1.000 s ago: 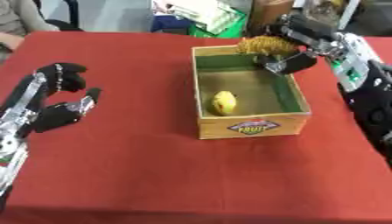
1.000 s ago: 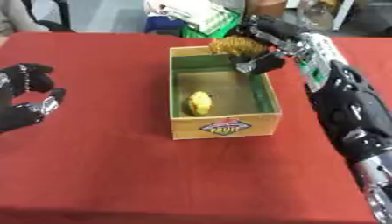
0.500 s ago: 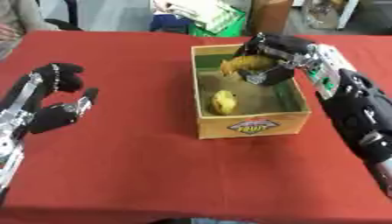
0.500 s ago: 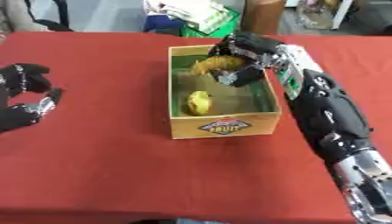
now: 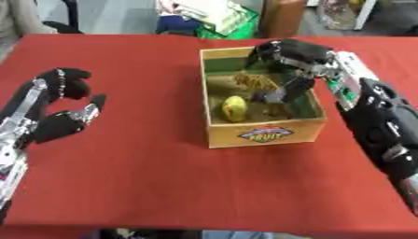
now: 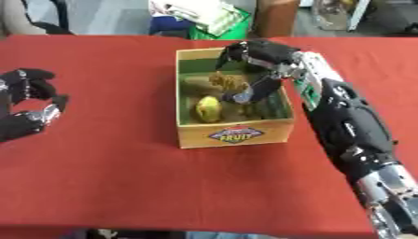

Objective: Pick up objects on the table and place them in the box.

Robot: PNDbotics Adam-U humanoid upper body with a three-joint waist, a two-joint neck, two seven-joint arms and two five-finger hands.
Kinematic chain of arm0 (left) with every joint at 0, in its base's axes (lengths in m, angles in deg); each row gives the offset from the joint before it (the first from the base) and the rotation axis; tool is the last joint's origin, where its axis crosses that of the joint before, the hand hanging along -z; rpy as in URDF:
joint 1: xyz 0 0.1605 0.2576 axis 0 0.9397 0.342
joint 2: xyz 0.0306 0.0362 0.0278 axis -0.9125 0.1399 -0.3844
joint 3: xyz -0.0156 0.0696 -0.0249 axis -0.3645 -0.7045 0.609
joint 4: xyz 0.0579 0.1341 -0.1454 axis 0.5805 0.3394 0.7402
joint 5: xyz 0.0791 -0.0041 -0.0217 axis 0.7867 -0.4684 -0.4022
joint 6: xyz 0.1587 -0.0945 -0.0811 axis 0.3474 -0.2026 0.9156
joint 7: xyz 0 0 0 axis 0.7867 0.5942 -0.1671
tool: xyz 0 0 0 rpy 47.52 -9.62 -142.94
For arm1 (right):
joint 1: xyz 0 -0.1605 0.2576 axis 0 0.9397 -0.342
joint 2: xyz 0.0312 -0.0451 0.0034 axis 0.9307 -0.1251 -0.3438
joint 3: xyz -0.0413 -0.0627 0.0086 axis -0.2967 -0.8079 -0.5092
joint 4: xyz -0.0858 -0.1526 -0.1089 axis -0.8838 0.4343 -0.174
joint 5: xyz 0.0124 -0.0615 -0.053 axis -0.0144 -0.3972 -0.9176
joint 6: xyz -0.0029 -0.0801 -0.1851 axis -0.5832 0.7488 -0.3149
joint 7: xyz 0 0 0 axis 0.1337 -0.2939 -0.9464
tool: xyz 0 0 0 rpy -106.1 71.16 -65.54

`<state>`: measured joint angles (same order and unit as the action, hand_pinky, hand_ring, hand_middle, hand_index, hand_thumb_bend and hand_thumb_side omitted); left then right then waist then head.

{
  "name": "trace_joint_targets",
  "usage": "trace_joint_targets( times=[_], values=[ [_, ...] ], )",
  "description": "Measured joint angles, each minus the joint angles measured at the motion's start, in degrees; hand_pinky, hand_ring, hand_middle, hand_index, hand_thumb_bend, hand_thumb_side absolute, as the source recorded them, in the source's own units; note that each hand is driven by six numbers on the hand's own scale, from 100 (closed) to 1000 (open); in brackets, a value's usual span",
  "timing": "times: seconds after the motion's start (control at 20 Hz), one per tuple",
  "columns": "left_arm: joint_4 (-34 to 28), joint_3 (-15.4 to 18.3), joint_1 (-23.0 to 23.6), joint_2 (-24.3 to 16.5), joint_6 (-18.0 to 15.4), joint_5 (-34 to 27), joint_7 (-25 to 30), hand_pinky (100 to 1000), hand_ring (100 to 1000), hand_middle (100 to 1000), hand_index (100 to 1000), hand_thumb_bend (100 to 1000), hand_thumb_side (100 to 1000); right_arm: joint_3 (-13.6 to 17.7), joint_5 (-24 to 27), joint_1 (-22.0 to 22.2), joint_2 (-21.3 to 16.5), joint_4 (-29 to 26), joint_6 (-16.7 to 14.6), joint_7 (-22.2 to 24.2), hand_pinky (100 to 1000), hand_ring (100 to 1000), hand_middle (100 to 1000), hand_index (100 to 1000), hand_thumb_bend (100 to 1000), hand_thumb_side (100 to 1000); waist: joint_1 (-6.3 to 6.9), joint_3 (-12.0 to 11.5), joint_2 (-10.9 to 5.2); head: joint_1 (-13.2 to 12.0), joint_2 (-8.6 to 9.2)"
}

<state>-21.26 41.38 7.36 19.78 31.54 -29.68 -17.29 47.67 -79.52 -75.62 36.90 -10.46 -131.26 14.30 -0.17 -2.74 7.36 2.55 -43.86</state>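
Note:
An open cardboard box [image 5: 263,133] with a green inside and a fruit label stands on the red table [image 5: 147,177]. A yellow round fruit [image 5: 234,107] lies in it near the front left. A ridged yellow-brown object [image 5: 253,81] lies in the box behind the fruit. My right hand [image 5: 287,55] hangs over the box's middle, open, its fingers arched above that object and its thumb [image 5: 276,94] pointing down beside it, wider apart than the object. My left hand [image 5: 55,120] rests open over the table at the left, holding nothing.
Beyond the table's far edge sit a green and white bundle [image 5: 214,16] and a brown upright thing [image 5: 282,17]. Bare red cloth lies to the left of the box and in front of it. My right forearm [image 6: 347,121] runs along the box's right side.
My right hand has come down into the box with the yellow-brown object and spread its fingers; the object now lies lower, on the box floor. The left hand has stayed in place.

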Motion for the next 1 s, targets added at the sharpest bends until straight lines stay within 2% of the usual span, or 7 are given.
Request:
trace_joint_targets(
  times=[0.15,0.25,0.35,0.4,0.55,0.75,1.0],
  values=[
    [0.2,0.0,0.4,0.0,-0.1,0.0,-0.2,722,641,549,756,346,238,0.3,2.4,1.5,-2.3,-3.5,-0.1,-1.9,599,727,695,751,200,525,-0.18,0.6,-0.02,-0.1,0.0],
    [0.3,0.2,0.8,0.0,-0.2,0.0,-0.5,722,639,547,755,345,237,1.0,4.1,3.1,-4.2,-6.2,0.4,-3.5,583,712,668,731,187,437,-0.38,1.0,-0.05,-0.2,0.0],
    [0.4,0.5,1.1,0.0,-0.2,0.0,-0.9,719,636,544,753,339,237,1.8,5.9,5.1,-6.2,-8.8,1.3,-5.2,572,702,648,714,145,418,-0.45,1.3,-0.09,-0.4,0.0],
    [0.4,0.6,1.2,0.0,-0.2,0.0,-1.2,717,635,543,753,343,233,2.2,6.8,6.2,-7.1,-10.0,1.8,-6.1,566,698,639,707,139,357,-0.45,1.5,-0.12,-0.5,0.0],
    [0.4,1.1,1.6,0.0,-0.4,-0.4,-2.1,709,627,535,749,338,228,3.5,9.6,10.2,-9.6,-13.7,3.5,-8.9,550,686,620,680,100,300,-0.5,1.9,-0.14,-0.8,0.0],
    [0.4,1.5,1.9,0.0,-0.8,-1.5,-3.5,699,619,526,743,332,222,5.0,13.3,15.5,-10.8,-17.9,6.4,-12.6,531,675,604,658,100,225,-0.44,2.0,-0.32,-1.2,0.0],
    [0.4,1.8,2.3,0.0,-1.2,-2.9,-4.9,691,611,517,738,330,217,6.1,17.6,21.3,-10.9,-23.3,10.4,-16.5,512,657,585,634,100,188,-0.31,2.0,-0.33,-1.5,0.0]
  ],
)
